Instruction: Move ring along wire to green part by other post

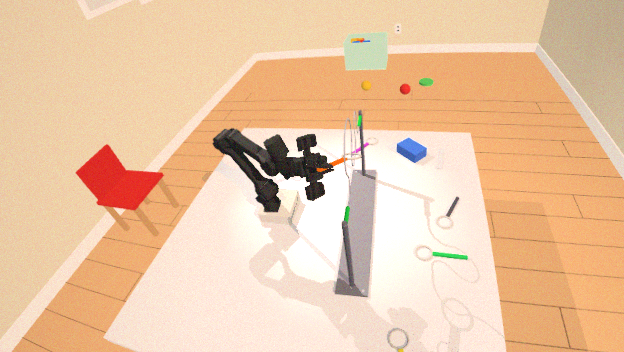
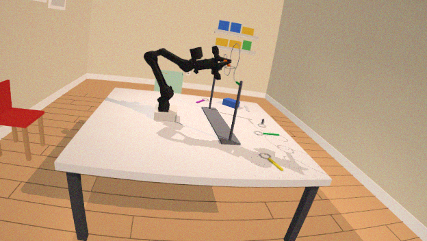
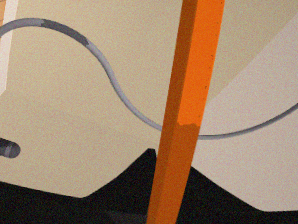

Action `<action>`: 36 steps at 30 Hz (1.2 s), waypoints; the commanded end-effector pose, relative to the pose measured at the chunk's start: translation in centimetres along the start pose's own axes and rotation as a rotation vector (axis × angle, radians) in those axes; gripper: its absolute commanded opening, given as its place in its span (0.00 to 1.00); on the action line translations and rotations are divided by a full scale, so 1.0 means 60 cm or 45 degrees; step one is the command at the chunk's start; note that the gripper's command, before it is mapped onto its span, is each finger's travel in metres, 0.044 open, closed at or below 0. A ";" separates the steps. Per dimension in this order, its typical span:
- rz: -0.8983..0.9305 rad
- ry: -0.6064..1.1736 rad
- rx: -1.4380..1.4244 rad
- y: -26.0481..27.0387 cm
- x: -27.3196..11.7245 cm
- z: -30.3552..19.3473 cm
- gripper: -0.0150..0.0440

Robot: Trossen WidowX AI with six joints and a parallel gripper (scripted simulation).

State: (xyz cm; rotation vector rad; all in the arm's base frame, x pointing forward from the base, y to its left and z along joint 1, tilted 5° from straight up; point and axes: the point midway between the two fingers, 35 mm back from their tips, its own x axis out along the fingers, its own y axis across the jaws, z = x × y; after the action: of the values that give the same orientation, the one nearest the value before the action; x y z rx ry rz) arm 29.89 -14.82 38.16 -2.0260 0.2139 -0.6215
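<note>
My gripper is shut on the orange handle. The pale ring is at the handle's far end, at a low bend of the thin grey wire, nearer the far post. It is outside the wrist view. Its exact clearance from the wire cannot be told. One green part is by the far post's top; the other green part is by the near post.
The posts stand on a grey base. A magenta-handled ring and blue block lie behind. Black-handled, green-handled and yellow-handled rings lie to the right.
</note>
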 end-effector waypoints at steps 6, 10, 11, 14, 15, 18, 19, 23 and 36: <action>0.133 0.034 0.221 0.053 -0.008 0.004 0.00; 0.195 0.049 0.328 0.076 -0.015 0.009 0.00; 0.211 0.053 0.356 0.081 -0.016 0.011 0.00; 0.258 0.064 0.437 0.098 -0.022 0.016 0.00; 0.274 0.068 0.465 0.103 -0.024 0.019 0.00; 0.321 0.079 0.547 0.119 -0.030 0.026 0.00; 0.337 0.083 0.575 0.124 -0.032 0.029 0.00; 0.401 0.098 0.685 0.144 -0.042 0.040 0.00; 0.608 0.146 1.044 0.196 -0.077 0.090 0.00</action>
State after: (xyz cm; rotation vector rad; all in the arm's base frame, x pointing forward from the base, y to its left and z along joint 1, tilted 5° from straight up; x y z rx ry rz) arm 30.01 -15.47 25.26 -1.1746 0.4092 -0.4293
